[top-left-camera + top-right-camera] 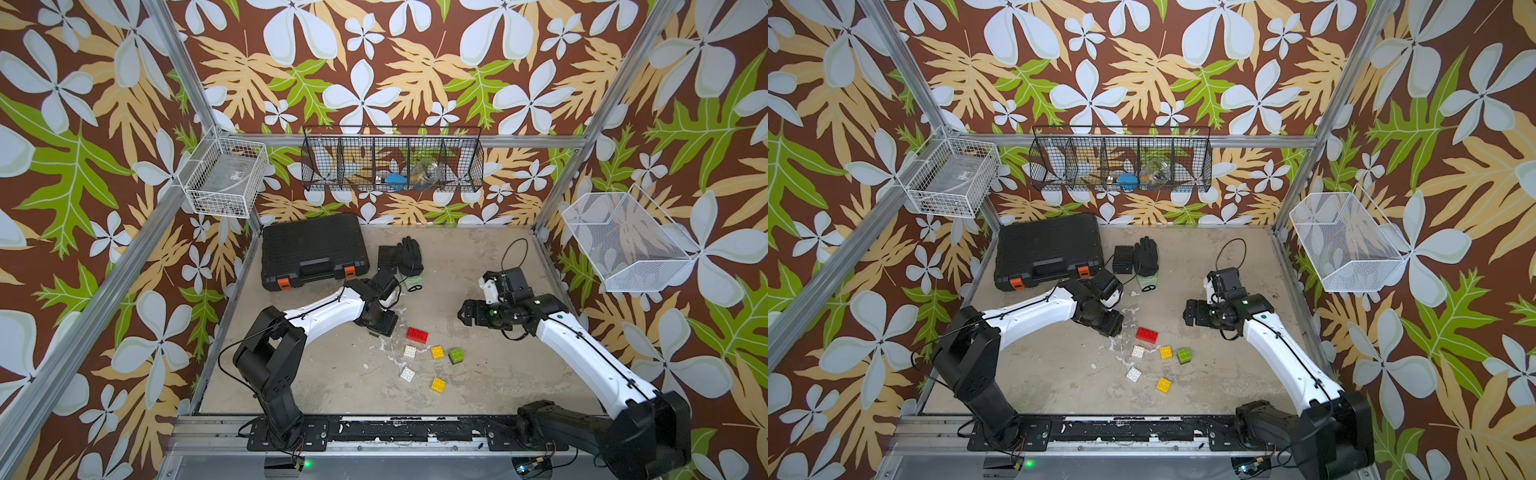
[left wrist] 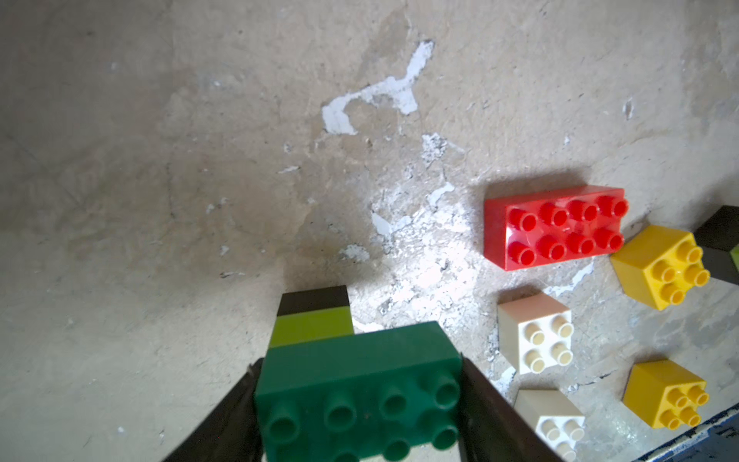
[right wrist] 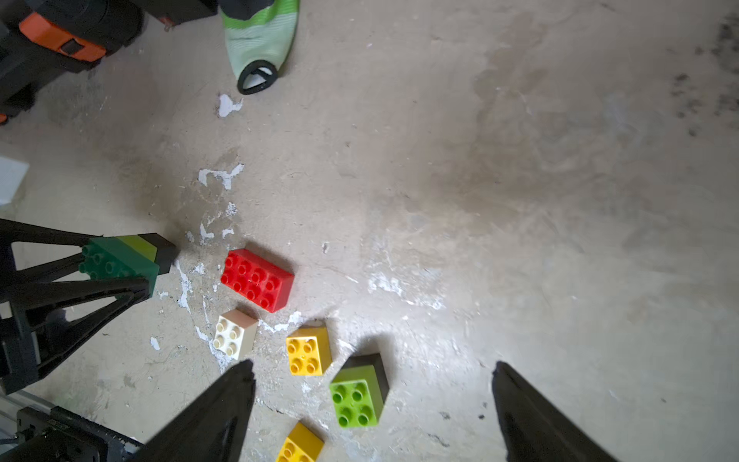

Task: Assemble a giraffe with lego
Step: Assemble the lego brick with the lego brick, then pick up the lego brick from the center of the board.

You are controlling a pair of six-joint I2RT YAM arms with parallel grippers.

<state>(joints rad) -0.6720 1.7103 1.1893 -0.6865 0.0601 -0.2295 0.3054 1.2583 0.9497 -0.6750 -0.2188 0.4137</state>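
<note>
My left gripper [image 2: 360, 404] is shut on the giraffe's dark green body brick [image 2: 356, 372], its fingers pressing both short ends. A lime brick [image 2: 312, 328] and a black brick [image 2: 314, 300] are joined under one end. In the right wrist view this stack [image 3: 124, 260] sits left of the red brick [image 3: 258, 278]. Loose lego lies between the arms: the red brick [image 1: 417, 336], two white bricks [image 1: 410, 351] [image 1: 407, 374], two yellow bricks [image 1: 437, 352] [image 1: 438, 385], and a lime brick on a black one [image 1: 456, 355]. My right gripper [image 3: 372, 365] hangs open above the lime-on-black pair [image 3: 356, 396], holding nothing.
A black toolbox [image 1: 313, 249] lies at the back left. Beside it are a small black box [image 1: 387, 255] and a black glove [image 1: 409, 255] with a green cuff. Wire baskets [image 1: 392, 160] hang on the walls. Bare table lies at the back right [image 1: 457, 257].
</note>
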